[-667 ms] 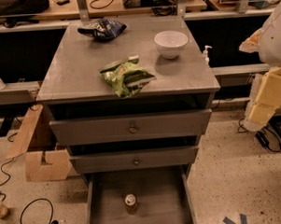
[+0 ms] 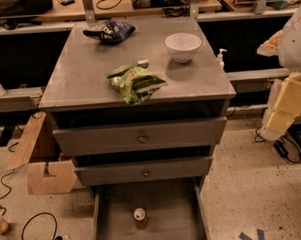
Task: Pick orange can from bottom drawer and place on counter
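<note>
Orange can stands on flat grey bottom drawer; pincer right of counter, state unclear.

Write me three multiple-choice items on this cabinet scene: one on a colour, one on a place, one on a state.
1. What colour is the bowl on the counter?
A. Green
B. Orange
C. White

2. Where is the orange can?
A. On the counter
B. In the bottom drawer
C. On the wooden workbench

3. In what state is the bottom drawer?
A. Pulled open
B. Pushed shut
C. Lifted out of the cabinet

Answers:
1 C: the bowl is plain white against the grey counter.
2 B: the orange can stands upright on the drawer's floor. The gripper hangs at the right edge of the view, beside the cabinet and apart from the can.
3 A: the drawer's floor and side walls show in front of the cabinet.
</note>
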Controlling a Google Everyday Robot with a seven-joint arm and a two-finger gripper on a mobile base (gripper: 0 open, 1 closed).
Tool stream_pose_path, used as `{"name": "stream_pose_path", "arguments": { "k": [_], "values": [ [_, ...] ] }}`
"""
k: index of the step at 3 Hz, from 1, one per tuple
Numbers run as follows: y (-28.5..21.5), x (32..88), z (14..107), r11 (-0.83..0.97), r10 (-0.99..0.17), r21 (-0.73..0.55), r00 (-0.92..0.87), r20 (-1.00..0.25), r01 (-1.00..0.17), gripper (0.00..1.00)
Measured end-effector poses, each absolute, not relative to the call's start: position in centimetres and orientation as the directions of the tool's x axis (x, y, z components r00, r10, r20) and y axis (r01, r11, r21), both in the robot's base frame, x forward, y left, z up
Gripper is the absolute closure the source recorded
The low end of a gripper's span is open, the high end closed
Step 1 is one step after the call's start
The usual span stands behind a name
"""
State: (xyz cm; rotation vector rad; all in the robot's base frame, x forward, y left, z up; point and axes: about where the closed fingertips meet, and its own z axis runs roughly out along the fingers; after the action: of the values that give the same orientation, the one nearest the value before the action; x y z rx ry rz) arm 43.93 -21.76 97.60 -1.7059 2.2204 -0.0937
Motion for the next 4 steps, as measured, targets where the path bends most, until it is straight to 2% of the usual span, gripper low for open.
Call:
{"name": "stream_pose_path", "arguments": {
  "k": [1,2,3,4],
  "values": [
    [-21.5,43.7,94.0,0.264,-0.937,-0.217,-0.195,-0.291,-0.940,0.00],
    [-20.9,41.6,86.2,0.256,-0.880,-0.151,-0.166,-0.445,-0.955,0.00],
    [-19.2,40.4,78.4,0.279,-0.761,-0.100,-0.156,-0.630,-0.955,0.00],
    [-18.1,41.3,74.7,0.363,-0.570,-0.106,-0.130,-0.812,-0.926,0.00]
  ]
}}
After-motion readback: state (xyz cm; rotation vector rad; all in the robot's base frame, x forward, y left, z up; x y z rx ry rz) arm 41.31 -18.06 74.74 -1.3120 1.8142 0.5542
